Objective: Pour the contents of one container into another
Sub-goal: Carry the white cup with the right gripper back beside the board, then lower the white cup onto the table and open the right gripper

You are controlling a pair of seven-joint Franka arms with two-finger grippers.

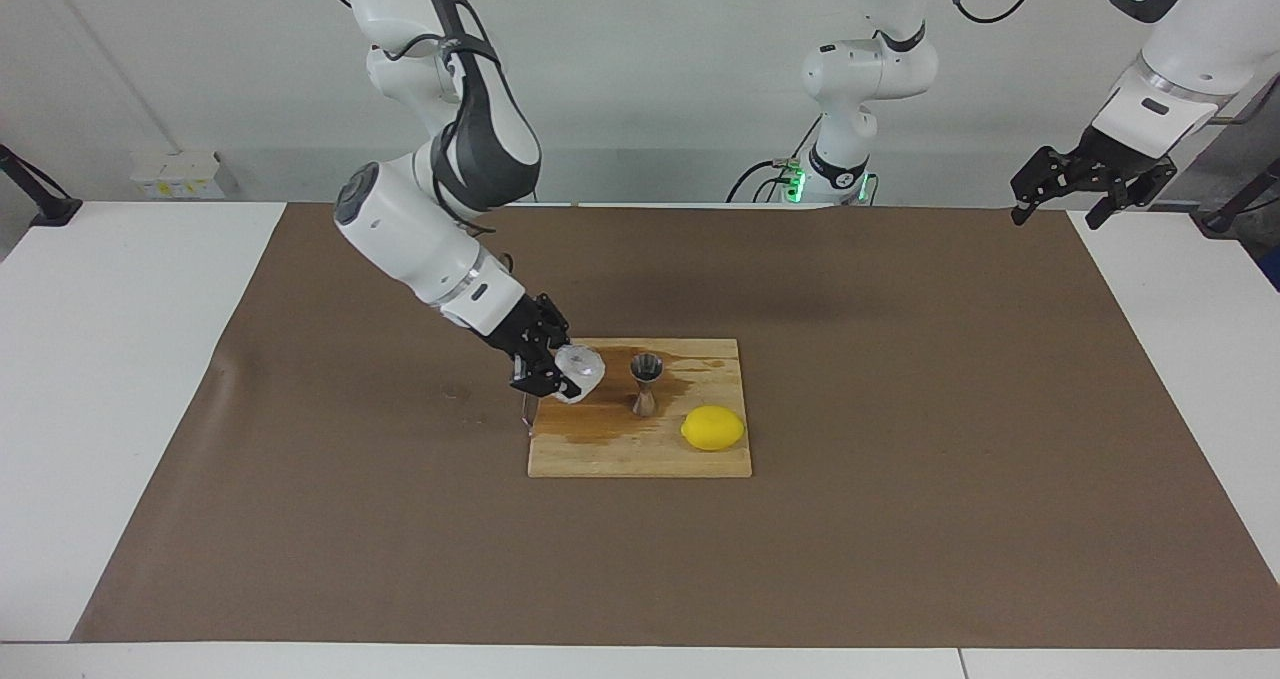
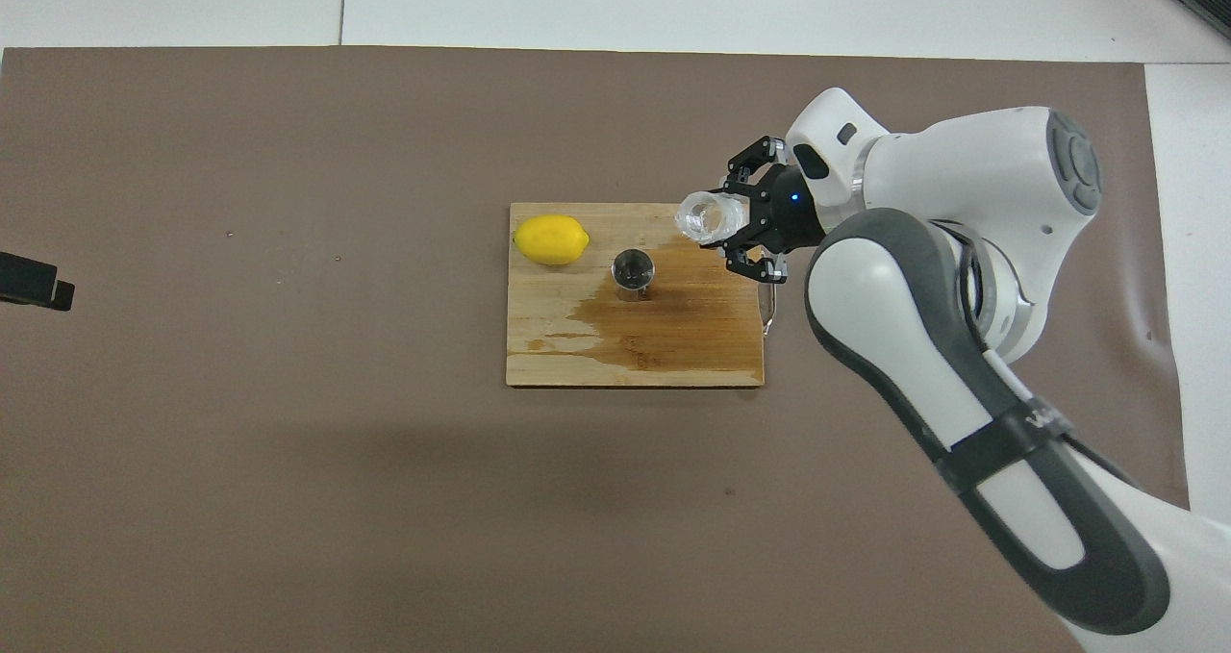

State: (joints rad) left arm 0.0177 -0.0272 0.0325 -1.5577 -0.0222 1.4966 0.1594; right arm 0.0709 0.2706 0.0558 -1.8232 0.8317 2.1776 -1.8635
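A silver jigger [image 1: 646, 384] [image 2: 633, 270] stands upright on the wooden board [image 1: 620, 454] [image 2: 577, 355]. My right gripper [image 1: 565, 371] [image 2: 723, 225] is shut on the small translucent plastic cup [image 1: 580, 367] [image 2: 705, 218]. It holds the cup tipped on its side well above the board's edge at the right arm's end, mouth turned toward the jigger. The cup looks clear, and I see nothing brownish in it. My left gripper [image 1: 1057, 217] waits raised and open over the left arm's end of the table.
A yellow lemon [image 1: 713, 428] [image 2: 550, 239] lies on the board, farther from the robots than the jigger and toward the left arm's end. A wet brown stain [image 1: 590, 409] [image 2: 635, 331] spreads across the board. A brown mat [image 1: 900, 519] covers the table.
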